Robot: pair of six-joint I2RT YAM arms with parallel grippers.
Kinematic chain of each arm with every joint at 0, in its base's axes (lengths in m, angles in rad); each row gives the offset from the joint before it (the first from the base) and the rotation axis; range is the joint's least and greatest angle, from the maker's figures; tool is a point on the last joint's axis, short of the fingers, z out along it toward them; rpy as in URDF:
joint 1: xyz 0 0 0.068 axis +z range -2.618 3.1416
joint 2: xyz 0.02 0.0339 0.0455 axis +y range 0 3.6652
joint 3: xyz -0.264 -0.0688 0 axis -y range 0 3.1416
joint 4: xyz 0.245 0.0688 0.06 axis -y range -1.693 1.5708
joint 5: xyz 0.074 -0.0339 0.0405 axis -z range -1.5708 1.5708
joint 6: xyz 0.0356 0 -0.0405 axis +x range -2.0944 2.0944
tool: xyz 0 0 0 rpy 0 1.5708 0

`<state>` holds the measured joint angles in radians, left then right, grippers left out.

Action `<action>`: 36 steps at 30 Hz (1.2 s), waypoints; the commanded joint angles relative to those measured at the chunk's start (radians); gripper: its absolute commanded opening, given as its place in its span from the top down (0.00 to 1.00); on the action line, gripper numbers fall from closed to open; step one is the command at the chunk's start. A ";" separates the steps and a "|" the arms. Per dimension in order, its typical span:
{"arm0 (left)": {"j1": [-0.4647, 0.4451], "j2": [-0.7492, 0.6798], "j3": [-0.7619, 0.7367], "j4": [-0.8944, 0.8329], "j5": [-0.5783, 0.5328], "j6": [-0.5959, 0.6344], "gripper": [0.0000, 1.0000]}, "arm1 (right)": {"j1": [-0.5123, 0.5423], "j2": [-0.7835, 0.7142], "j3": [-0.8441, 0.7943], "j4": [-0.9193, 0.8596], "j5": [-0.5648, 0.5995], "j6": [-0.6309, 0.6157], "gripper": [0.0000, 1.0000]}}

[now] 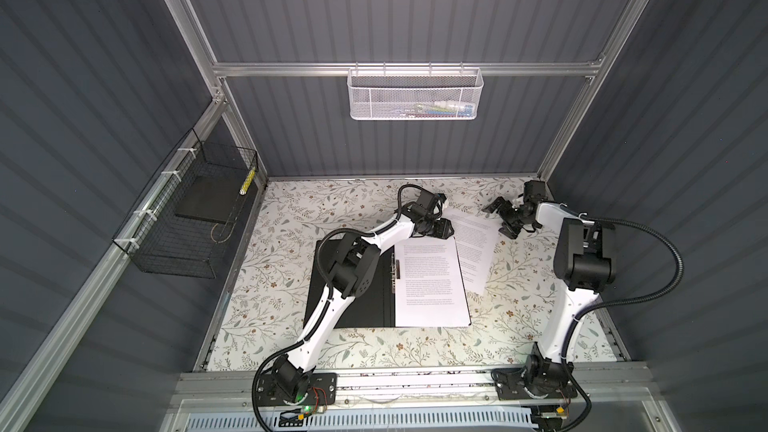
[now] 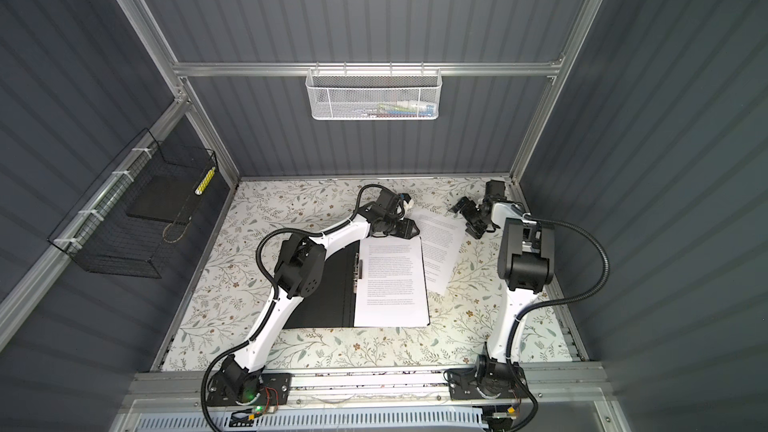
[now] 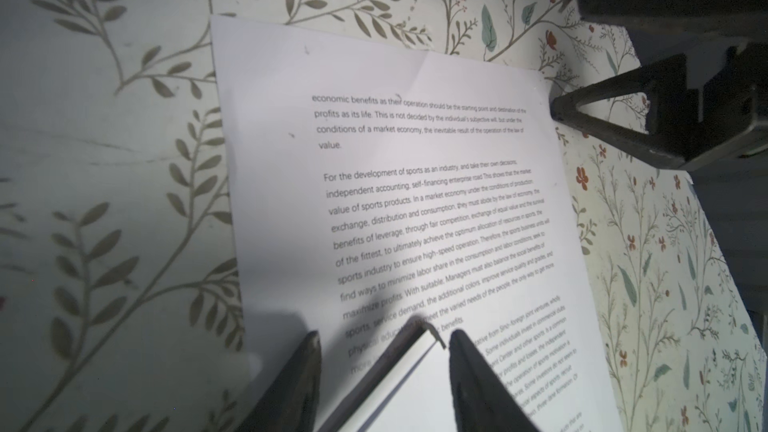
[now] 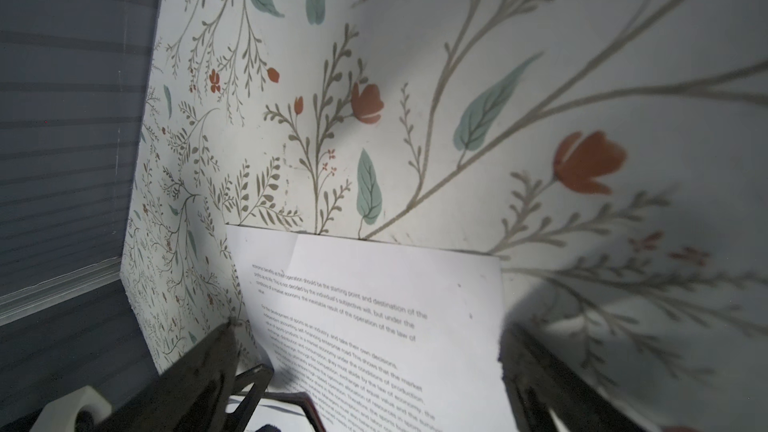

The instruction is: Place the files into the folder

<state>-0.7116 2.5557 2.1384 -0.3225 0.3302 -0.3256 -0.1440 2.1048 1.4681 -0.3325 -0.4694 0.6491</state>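
Observation:
The folder [image 1: 370,309] [image 2: 328,309] lies open at the table's middle, black inside up, with a metal clip [image 1: 395,270] at its spine. One printed file [image 1: 428,284] [image 2: 390,284] rests on its right half. A second file [image 1: 478,243] [image 2: 442,238] [image 3: 395,160] [image 4: 374,297] lies tilted on the table to the right, partly tucked under the folder. My left gripper [image 1: 446,229] [image 2: 411,228] [image 3: 385,333] is open at the folder's far right corner [image 3: 409,351], which shows between its jaws. My right gripper [image 1: 498,220] [image 2: 467,218] [image 4: 369,326] stands wide open over the loose file's far edge.
A black wire basket [image 1: 183,218] holding a dark slab hangs on the left wall. A white mesh basket [image 1: 415,93] hangs on the back rail. The floral table cover [image 1: 316,209] runs to the enclosure walls close behind and right of the right gripper.

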 commanded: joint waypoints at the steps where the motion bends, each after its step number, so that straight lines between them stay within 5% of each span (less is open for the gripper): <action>1: 0.001 0.037 0.006 -0.048 0.011 -0.010 0.48 | 0.018 0.013 -0.019 -0.045 -0.028 0.001 0.01; 12: 0.003 0.047 -0.023 -0.047 0.006 -0.038 0.49 | 0.030 -0.001 -0.063 -0.042 -0.108 -0.010 0.01; 27: 0.011 0.029 -0.052 -0.050 0.016 -0.039 0.48 | 0.018 0.033 0.080 -0.147 0.093 -0.031 0.01; 36: 0.017 0.022 -0.049 -0.048 0.026 -0.038 0.48 | 0.040 0.095 0.173 -0.231 0.106 -0.060 0.01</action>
<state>-0.7025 2.5568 2.1242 -0.2951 0.3565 -0.3519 -0.1211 2.1818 1.6329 -0.4965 -0.3870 0.6155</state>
